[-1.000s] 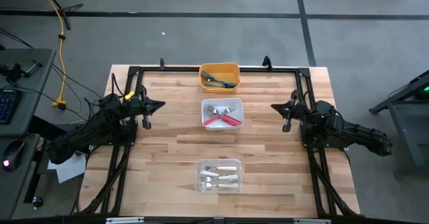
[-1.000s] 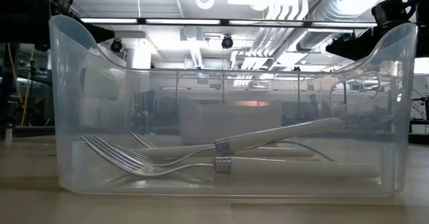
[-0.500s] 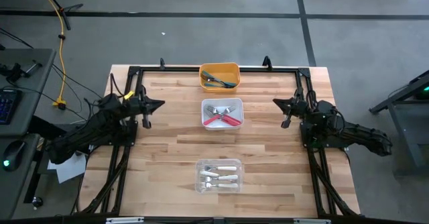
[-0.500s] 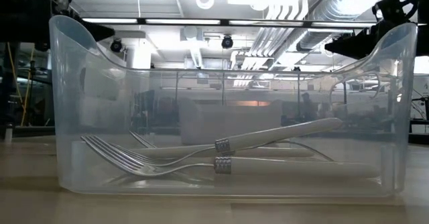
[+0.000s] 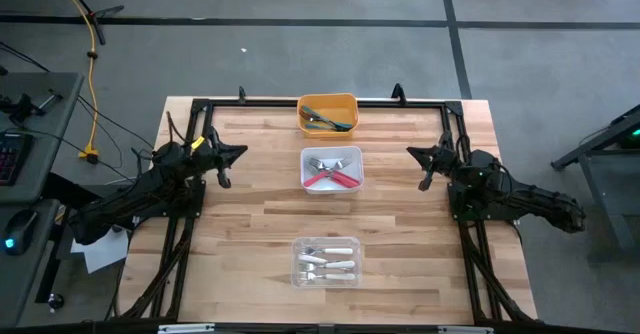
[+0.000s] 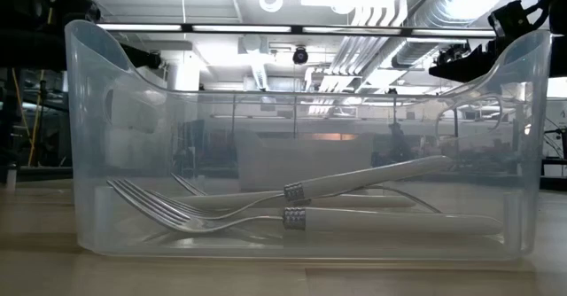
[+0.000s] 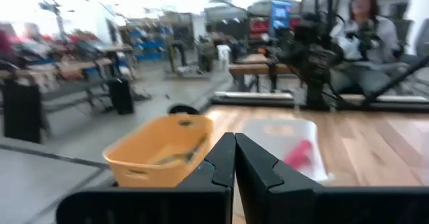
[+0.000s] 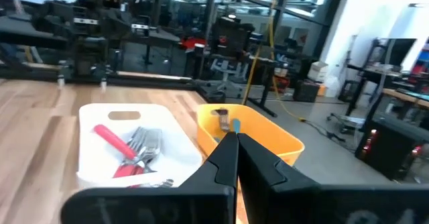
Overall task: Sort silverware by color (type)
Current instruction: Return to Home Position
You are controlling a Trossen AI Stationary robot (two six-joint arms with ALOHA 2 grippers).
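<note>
The silverware lies in three bins down the middle of the table. Teal-handled forks are in the orange bin at the far edge. Pink-red-handled forks are in the white bin. White-handled forks lie piled across each other in the clear bin near the front. My left gripper hovers shut and empty to the left of the white bin. My right gripper hovers shut and empty to its right. Both point level toward the bins.
A black metal frame runs along the table's far edge and down both sides. Bare wood lies between the bins and each arm. A person sits beyond the table in the left wrist view.
My left gripper has sunk a little and turned slightly. My right gripper's tip has swung slightly toward the far edge. Both have stayed shut. The bins and forks have not moved.
</note>
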